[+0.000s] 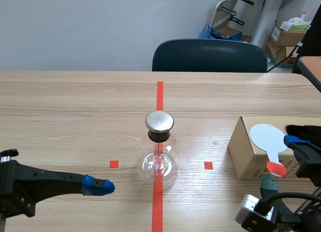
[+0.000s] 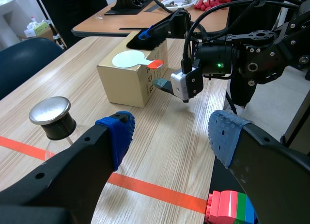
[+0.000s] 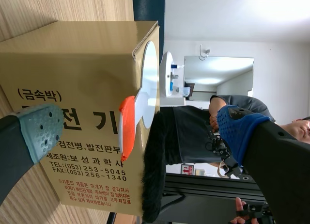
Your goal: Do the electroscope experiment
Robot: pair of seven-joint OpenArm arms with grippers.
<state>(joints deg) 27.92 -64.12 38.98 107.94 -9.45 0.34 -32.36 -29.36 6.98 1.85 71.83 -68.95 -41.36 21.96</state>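
The electroscope (image 1: 159, 159), a clear glass flask with a round metal cap (image 1: 159, 121), stands mid-table on the red tape line. In the left wrist view its cap (image 2: 50, 115) is beside my open left gripper (image 2: 172, 136), which is apart from it; in the scene view the left gripper (image 1: 98, 186) hovers left of the flask. A white paddle (image 1: 268, 138) with an orange handle (image 3: 127, 122) lies on a cardboard box (image 1: 246, 154), next to black fur (image 3: 155, 166). My right gripper (image 3: 140, 129) is open, and the handle lies between its fingers, untouched.
A dark chair (image 1: 209, 55) stands at the table's far edge. The right arm's camera and cables (image 2: 232, 54) hang over the table beside the box (image 2: 131, 76). A coloured toy block (image 2: 230, 207) lies below the left gripper. A person stands behind the right arm.
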